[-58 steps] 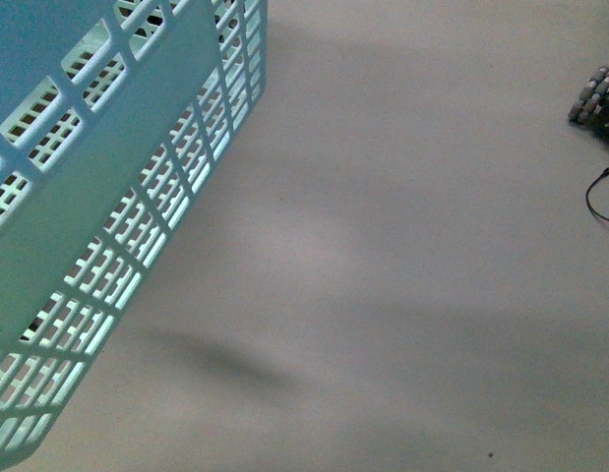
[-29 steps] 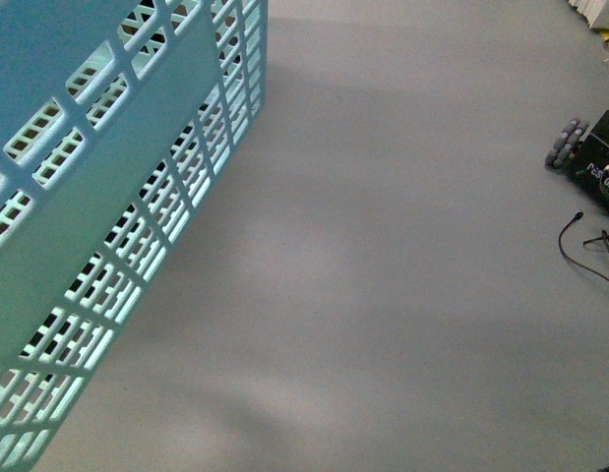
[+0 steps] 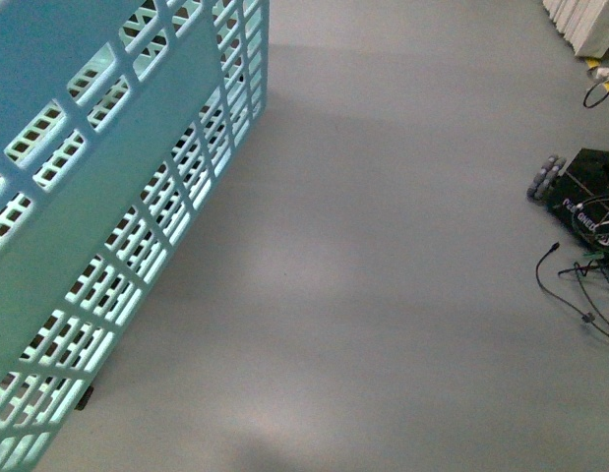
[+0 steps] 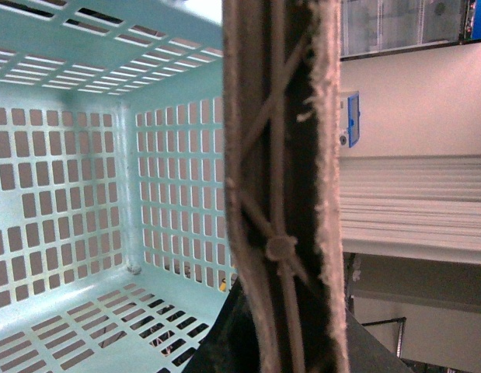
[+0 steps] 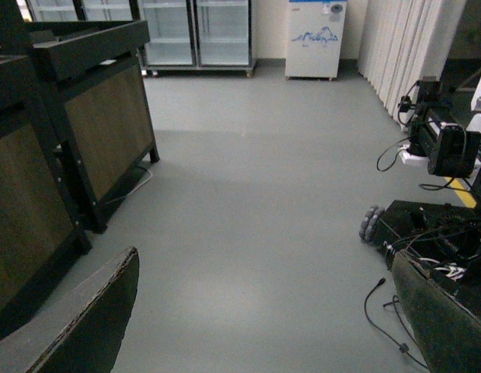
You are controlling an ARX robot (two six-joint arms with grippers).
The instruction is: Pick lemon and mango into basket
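Plainly this is an early step, since neither lemon nor mango shows in any view. The right claw [image 5: 265, 260] hangs over bare floor [image 5: 248, 186], its two dark fingers [image 5: 85, 318] wide apart with nothing between them. The left claw [image 4: 275, 346] is a dark shape crowded against the handle [image 4: 279, 155]. I cannot tell whether it is clamped there, though it looks likely to be carrying the basket [image 3: 97, 197]. The handle is a brown ribbed strip with a frayed pale edge. The basket is stiff teal plastic, its walls and bottom a lattice of small rectangular slots, and the stretch of bottom that shows holds no fruit. In the front view it fills the left of the frame, tilted over smooth grey floor. The next move calls for finding the fruit and setting the basket within reach.
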